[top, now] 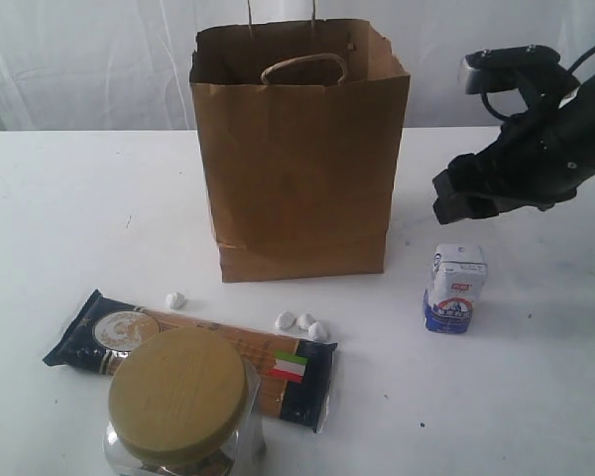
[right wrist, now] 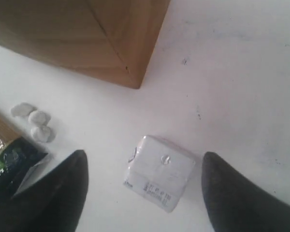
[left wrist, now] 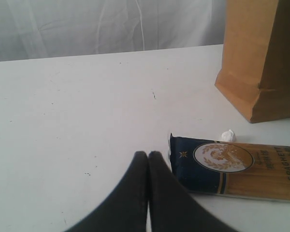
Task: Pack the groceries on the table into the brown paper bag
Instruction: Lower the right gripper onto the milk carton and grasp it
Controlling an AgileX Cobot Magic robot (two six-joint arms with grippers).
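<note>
White table, navy packet lettered "SPAGHE", left hand closed, right hand spread over carton.

The exterior view is taken from a raised spot facing the curtain backdrop and is tilted down over the tabletop. The brown paper bag is framed at upper centre, and the clear jar sits very near the lens at lower left. The left wrist view is taken low over the tabletop, almost level, past the closed left fingers. The navy spaghetti packet and a bag corner are shared with the exterior view. The right wrist view is aimed steeply down from close above the small white-blue carton, which is seen between the spread right fingers. Carton, bag base and white bits are shared too.
</note>
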